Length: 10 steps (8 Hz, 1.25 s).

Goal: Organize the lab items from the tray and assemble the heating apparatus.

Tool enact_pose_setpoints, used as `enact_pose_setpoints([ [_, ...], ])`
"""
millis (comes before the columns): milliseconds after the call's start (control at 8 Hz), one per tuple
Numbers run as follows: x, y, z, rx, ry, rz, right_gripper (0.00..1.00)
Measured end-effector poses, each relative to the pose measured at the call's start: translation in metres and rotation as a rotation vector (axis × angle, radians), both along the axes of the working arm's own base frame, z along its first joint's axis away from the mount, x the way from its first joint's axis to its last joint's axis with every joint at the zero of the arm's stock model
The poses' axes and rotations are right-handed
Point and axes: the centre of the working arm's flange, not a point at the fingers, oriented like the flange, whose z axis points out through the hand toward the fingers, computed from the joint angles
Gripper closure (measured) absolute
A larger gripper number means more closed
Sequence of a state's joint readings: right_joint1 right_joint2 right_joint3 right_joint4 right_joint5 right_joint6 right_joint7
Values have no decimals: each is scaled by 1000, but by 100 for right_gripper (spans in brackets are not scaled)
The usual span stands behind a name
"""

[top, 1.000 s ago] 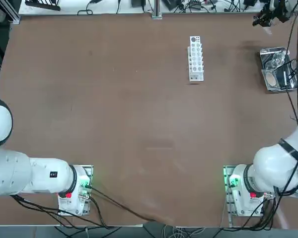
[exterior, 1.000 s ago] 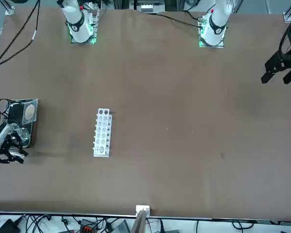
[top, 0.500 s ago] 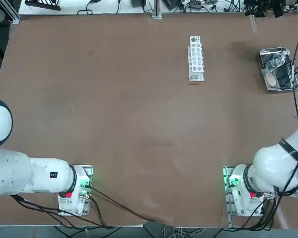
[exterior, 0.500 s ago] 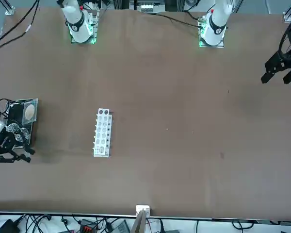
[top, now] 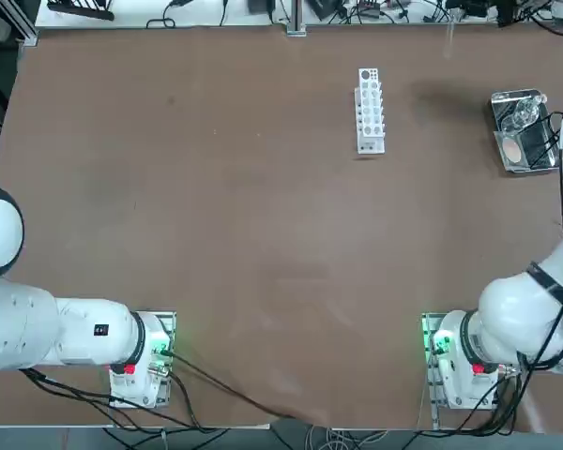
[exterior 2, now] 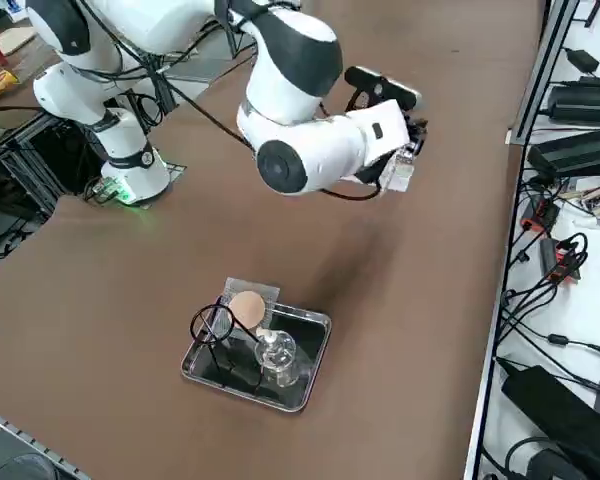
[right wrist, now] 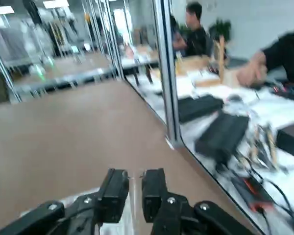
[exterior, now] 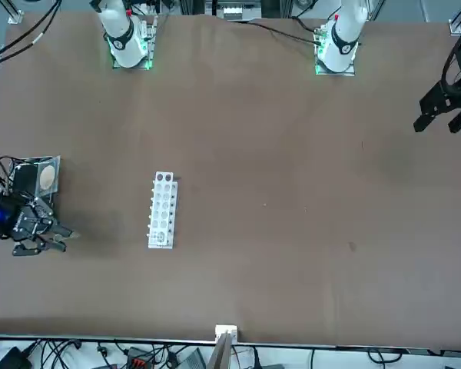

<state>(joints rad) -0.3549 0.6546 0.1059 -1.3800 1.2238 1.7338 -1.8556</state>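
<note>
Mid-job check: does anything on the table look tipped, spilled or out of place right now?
Nothing is spilled. In the tray, the wire stand lies on its side beside the burner, and the mesh sits tilted at one end. The right gripper is off past the tray near the table edge, pointing level.

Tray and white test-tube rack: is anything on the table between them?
Nothing: the top view shows bare table between tray and rack. The right gripper hovers near the tray.

a wide brown table [top: 263, 216] fills the scene, with black cables [exterior 2: 555, 260] and power bricks [exterior 2: 580, 150] on a white ledge along its far edge. beyond it, blurred people [right wrist: 196, 29] sit at desks in a bright room with metal posts [right wrist: 166, 68].
</note>
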Motion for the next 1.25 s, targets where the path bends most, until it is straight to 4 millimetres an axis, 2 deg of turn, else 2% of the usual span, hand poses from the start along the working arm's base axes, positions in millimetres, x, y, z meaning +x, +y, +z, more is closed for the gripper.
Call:
enact_pose_setpoints([
  [250,4,35,-4,160,-21,52,78],
  [500,6,70,-28,306,-61,122,78],
  [750,6,93,-55,373,-70,157,78],
  [1125,7,143,-86,414,-167,201,78],
  [1250,6,150,-89,413,-175,211,78],
])
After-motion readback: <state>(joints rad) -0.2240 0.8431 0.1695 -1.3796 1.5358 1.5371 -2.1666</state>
